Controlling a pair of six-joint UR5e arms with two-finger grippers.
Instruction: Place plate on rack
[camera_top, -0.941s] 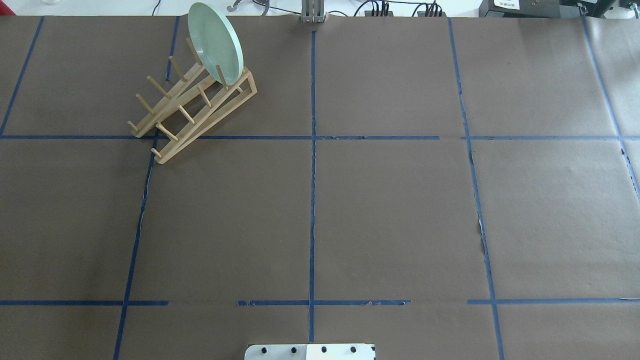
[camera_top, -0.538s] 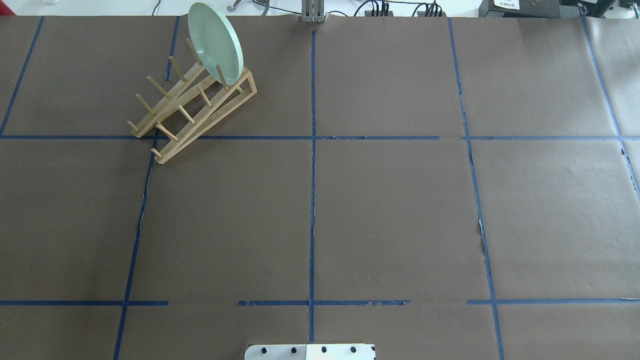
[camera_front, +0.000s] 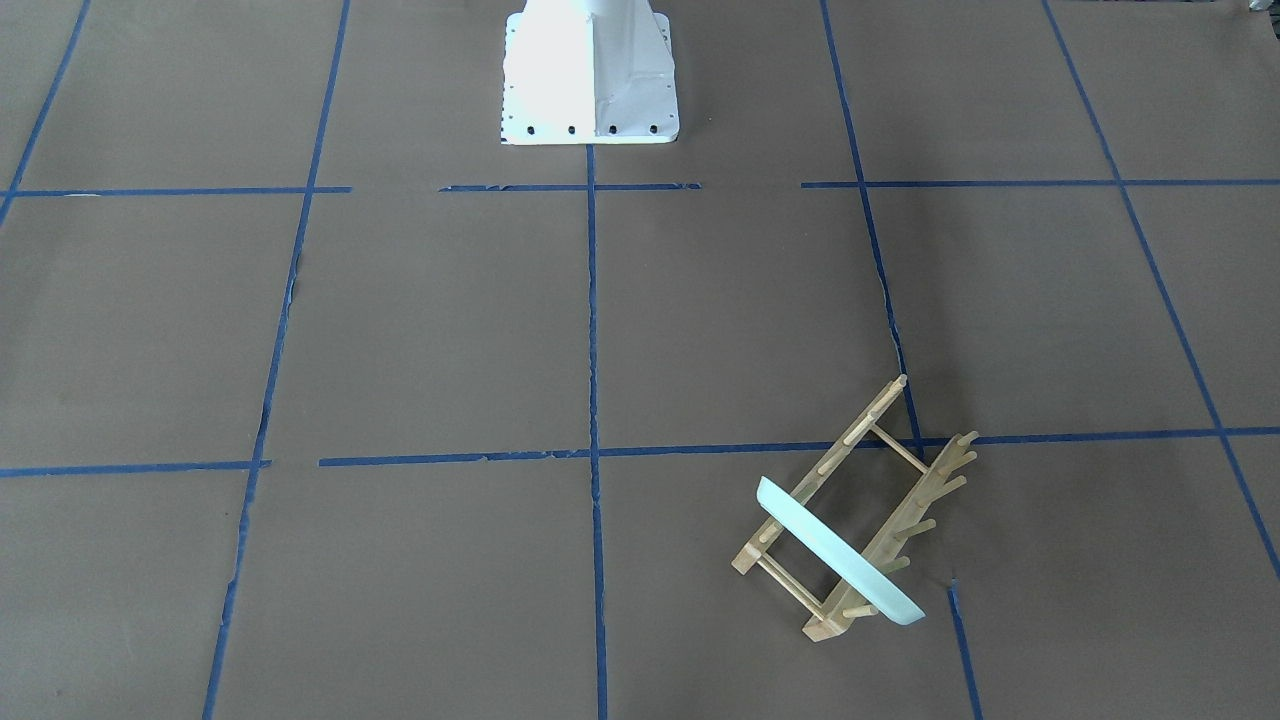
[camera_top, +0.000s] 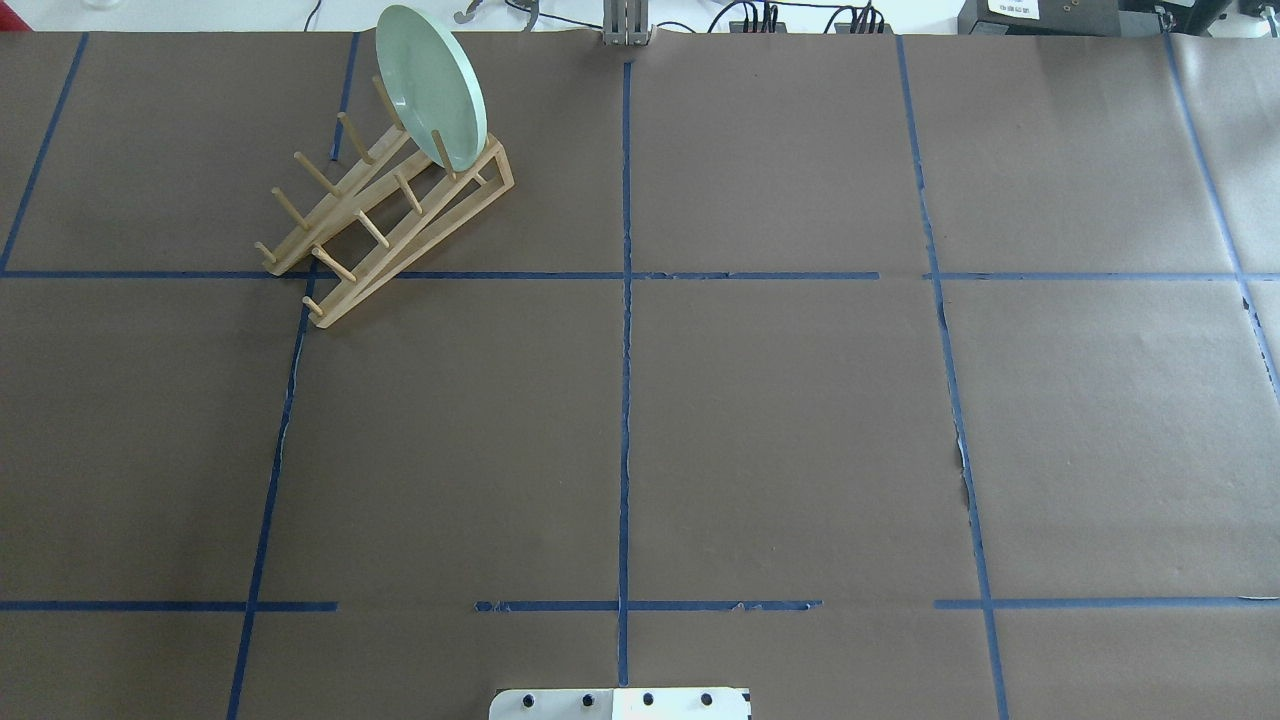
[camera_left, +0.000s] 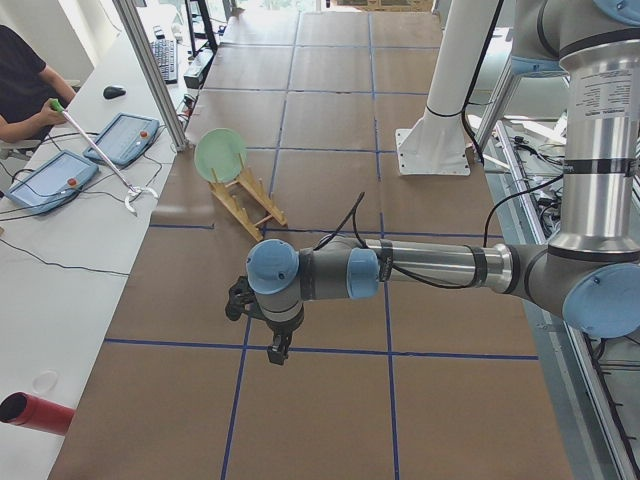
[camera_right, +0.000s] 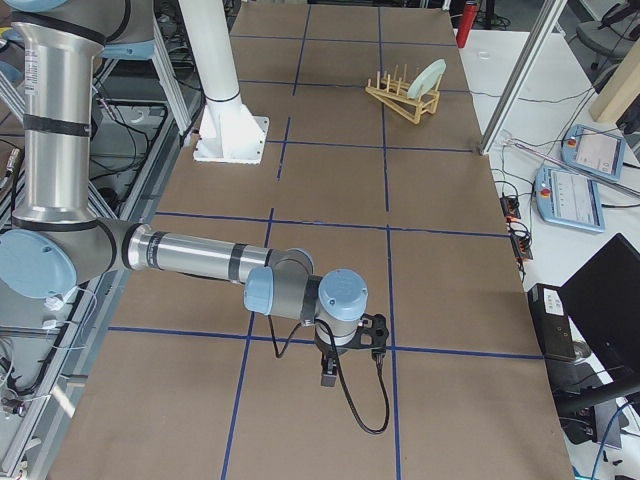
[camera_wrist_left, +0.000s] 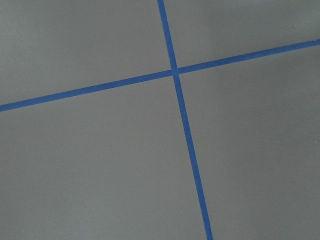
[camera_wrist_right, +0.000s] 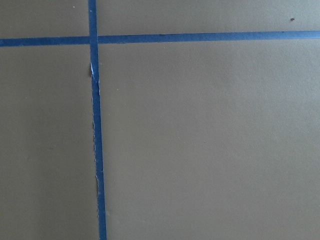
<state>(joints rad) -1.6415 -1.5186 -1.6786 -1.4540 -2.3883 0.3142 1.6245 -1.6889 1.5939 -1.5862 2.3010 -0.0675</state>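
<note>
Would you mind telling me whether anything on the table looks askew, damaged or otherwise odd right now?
Nothing serious. The plate sits on edge in the end slot of the rack. The rack lies diagonally across the blue grid lines, and the tape is frayed in places. Nothing looks spilled or broken.

Blue tape lines (camera_top: 625, 400) grid the brown table (camera_top: 800, 450).
</note>
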